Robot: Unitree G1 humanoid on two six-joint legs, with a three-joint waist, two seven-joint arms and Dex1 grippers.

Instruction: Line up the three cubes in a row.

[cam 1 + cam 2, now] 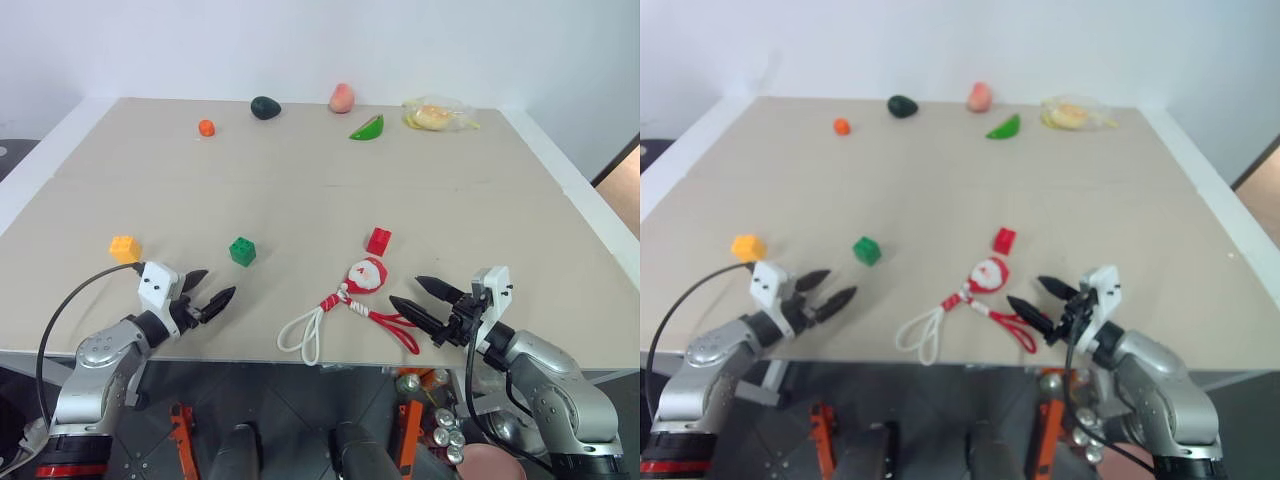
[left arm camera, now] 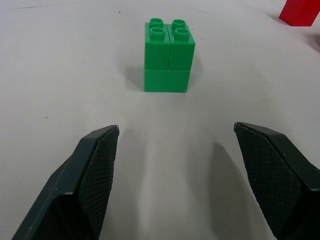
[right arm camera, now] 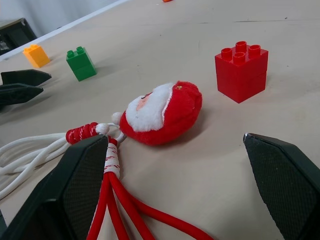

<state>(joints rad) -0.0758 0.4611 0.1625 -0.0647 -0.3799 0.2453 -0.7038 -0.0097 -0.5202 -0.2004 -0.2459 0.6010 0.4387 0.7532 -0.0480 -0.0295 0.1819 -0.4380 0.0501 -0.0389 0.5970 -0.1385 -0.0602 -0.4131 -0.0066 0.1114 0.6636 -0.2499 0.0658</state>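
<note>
Left gripper (image 1: 208,290) stands partly open, empty, above the table (image 1: 300,190) edge, aimed at the green cube (image 1: 242,250) just ahead. Right gripper (image 1: 424,297) spread wide, empty, beside the Santa toy (image 1: 367,274) and its rope. Red cube (image 1: 379,241) sits just beyond Santa; yellow cube (image 1: 125,248) lies far left.

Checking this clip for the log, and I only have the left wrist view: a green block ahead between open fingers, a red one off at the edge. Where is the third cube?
Observer: The yellow-orange cube sits on the table's left part, left of the green cube.
Operator: Is anything near the red one?
Observer: A Santa toy with rope lies just in front of the red cube.
Operator: And the right gripper?
Observer: The right gripper is open, empty, hovering beside the rope.
</note>
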